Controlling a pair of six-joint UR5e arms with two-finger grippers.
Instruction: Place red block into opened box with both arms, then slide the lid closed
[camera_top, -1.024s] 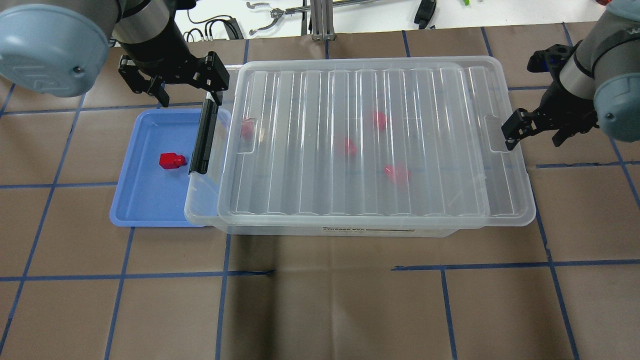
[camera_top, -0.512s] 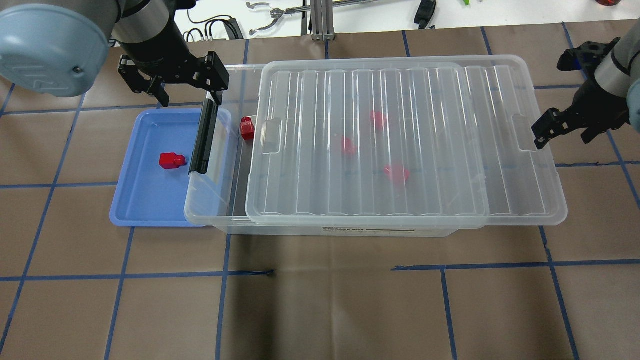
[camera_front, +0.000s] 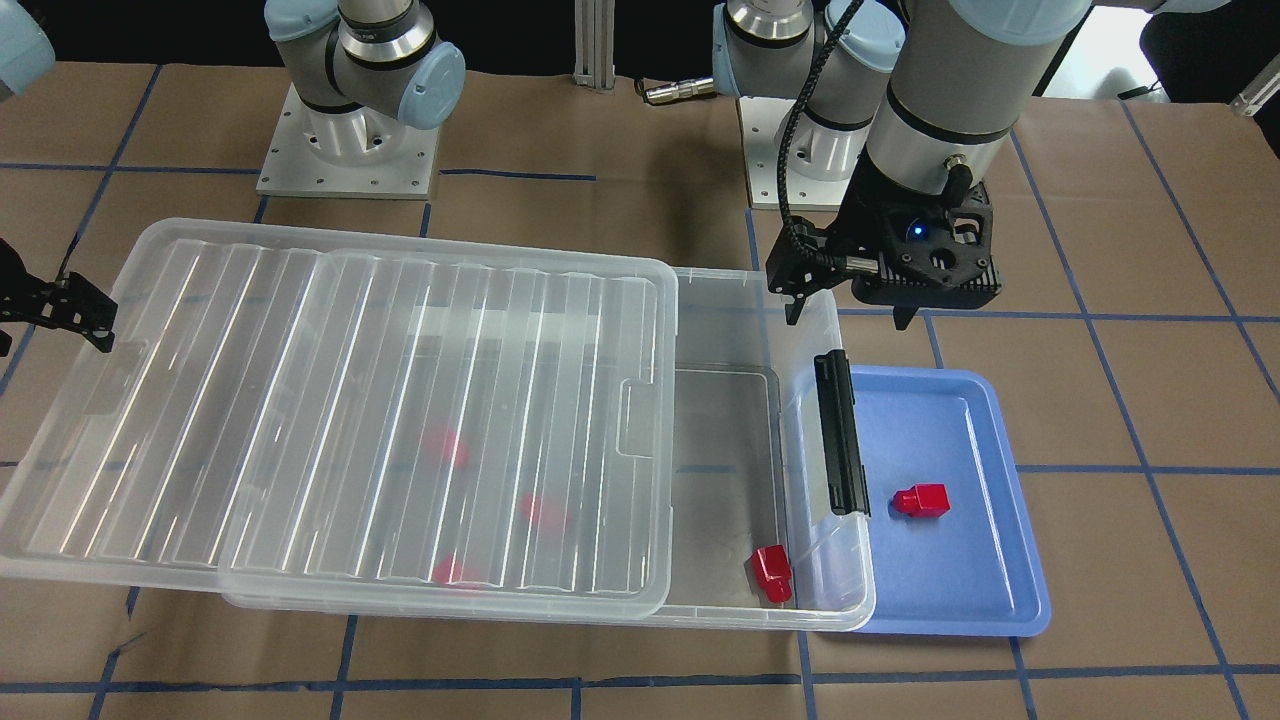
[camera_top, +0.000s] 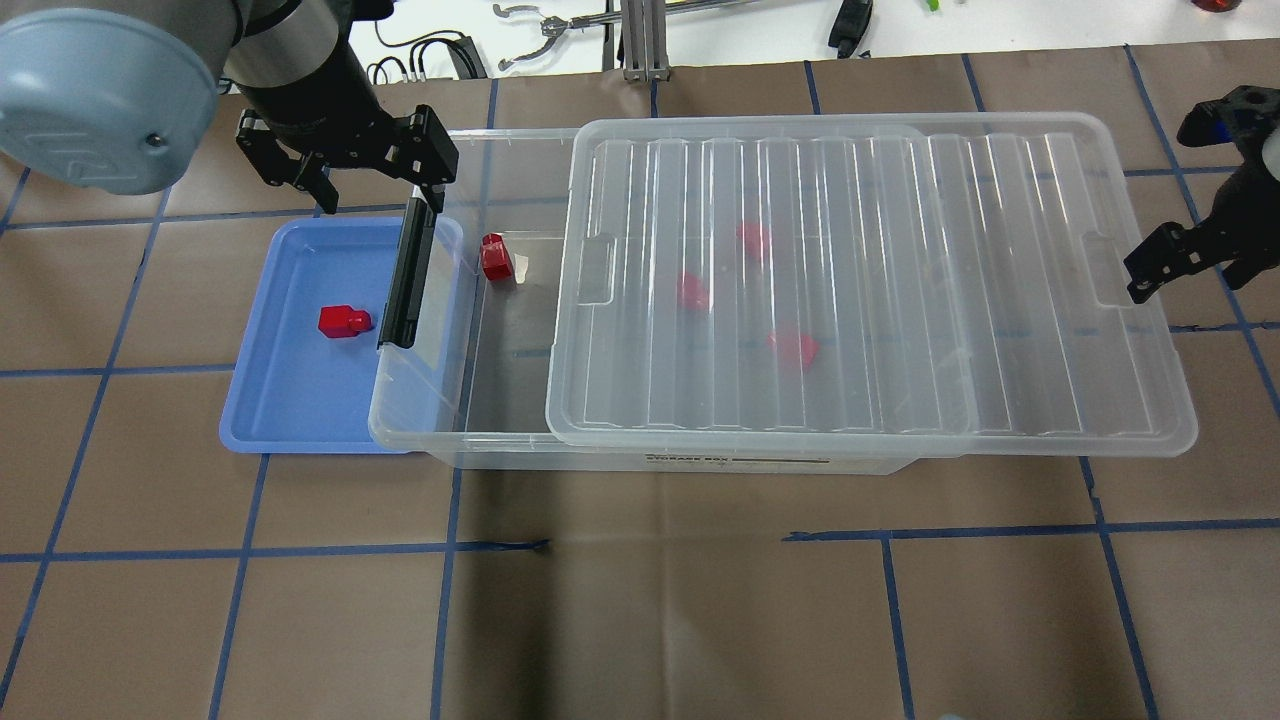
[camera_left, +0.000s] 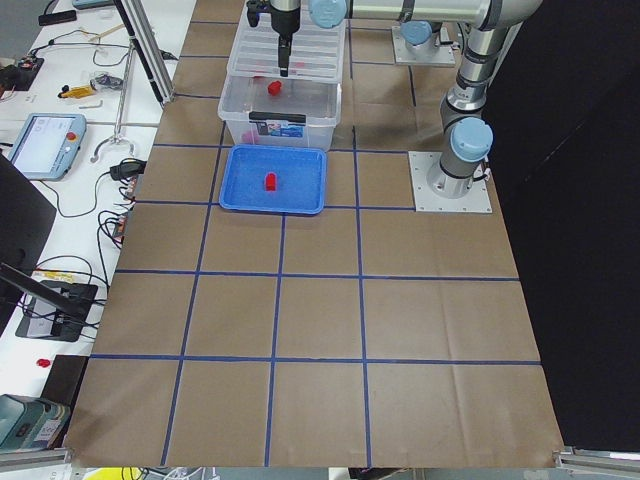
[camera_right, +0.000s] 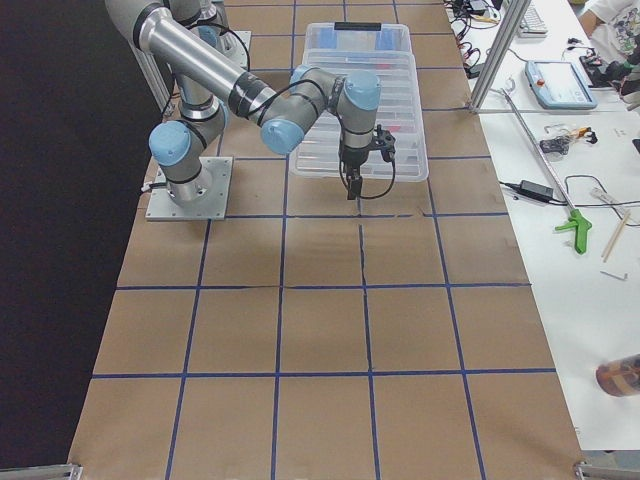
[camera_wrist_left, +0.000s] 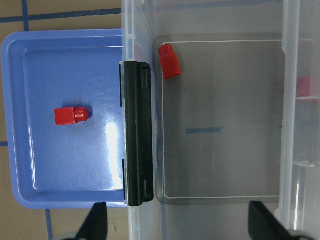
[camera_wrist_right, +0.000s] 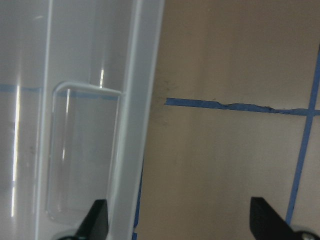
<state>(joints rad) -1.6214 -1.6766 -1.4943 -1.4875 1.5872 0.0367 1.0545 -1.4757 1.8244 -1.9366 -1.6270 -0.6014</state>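
Step in hand: opening the box (camera_top: 510, 360). The lid (camera_top: 870, 290) lies slid toward the robot's right and overhangs that short end, leaving a gap at the latch (camera_top: 405, 280) end.

Right pincer (camera_top: 1190, 275): jaws wide apart, nothing clamped. One finger sits at the lid's recessed tab (whether it hooks the tab I cannot tell), the other over the bare desk (camera_top: 640, 600).

Left pincer (camera_top: 378, 190): jaws wide apart, empty, hovering above the far end of the latch.

The red block (camera_top: 345, 321) lies on its side in the blue tray (camera_top: 300, 420), near the latch but clear of it. One look-alike (camera_top: 494, 257) sits uncovered in the box's far corner; three more show blurred through the lid.

Next, by my reading: the left pincer should descend over the tray, close on the block, carry it over the latch wall and release it in the gap. The lid can then be pushed back.

Against half a second ago: lid and right pincer have moved further right and the gap is wider. Left pincer and tray block are unmoved.
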